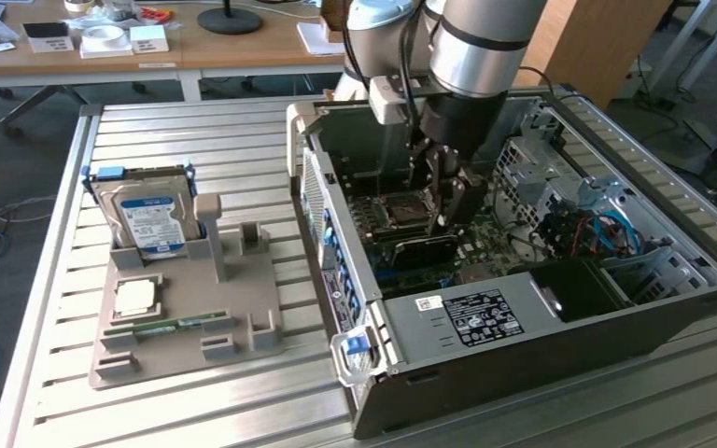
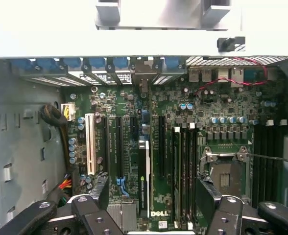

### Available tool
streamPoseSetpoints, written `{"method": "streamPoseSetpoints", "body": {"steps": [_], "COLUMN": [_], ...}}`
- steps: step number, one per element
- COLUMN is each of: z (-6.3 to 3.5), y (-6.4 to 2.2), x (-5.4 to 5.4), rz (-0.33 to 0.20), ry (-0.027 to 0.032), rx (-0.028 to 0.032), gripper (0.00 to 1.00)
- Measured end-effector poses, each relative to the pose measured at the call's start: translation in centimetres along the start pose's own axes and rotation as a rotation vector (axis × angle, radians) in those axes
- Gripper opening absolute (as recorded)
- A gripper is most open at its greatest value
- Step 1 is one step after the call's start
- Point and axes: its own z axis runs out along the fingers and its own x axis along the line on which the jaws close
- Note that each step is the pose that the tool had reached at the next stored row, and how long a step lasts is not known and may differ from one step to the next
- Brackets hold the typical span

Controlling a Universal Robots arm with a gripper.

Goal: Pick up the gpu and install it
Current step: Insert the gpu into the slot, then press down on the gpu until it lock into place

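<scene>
you can read "dell" printed on the motherboard (image 2: 183, 122) near the gripper in the wrist view. the black label (image 1: 473, 315) on the grey power supply cover of the computer case (image 1: 608, 317) has print too small to read, and a smaller white sticker sits just beside it. the hard drive (image 1: 147, 217) standing in the grey holder tray (image 1: 178, 350) carries a blue-white label, text unreadable.

your gripper (image 2: 154, 193) is down inside the open case, over the motherboard. its fingers (image 2: 101, 188) stand wide apart, as open as they go, and nothing is between them. in the wrist view they sit to either side of the gpu, apart from it as far as you can see.

the gpu (image 2: 143, 178) stands edge-on in a slot on the motherboard, between the black expansion slots, a thin card with a pale edge and a green strip. in the exterior view it shows as a dark card (image 1: 411, 250) under the gripper, beside the cpu socket (image 1: 399, 211).

on the tray a narrow green memory stick (image 1: 165, 326) lies flat, and a small square chip (image 1: 135, 297) sits near it.
</scene>
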Motion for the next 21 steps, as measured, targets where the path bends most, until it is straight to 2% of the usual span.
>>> {"method": "streamPoseSetpoints", "body": {"steps": [10,21], "z": [-1.33,-1.34], "y": [-0.01,0.00], "x": [0.0,-0.2], "rz": [0.000,0.000], "ry": [-0.0001,0.0010], "rx": [0.0005,0.0005], "gripper": [0.80,0.80]}}
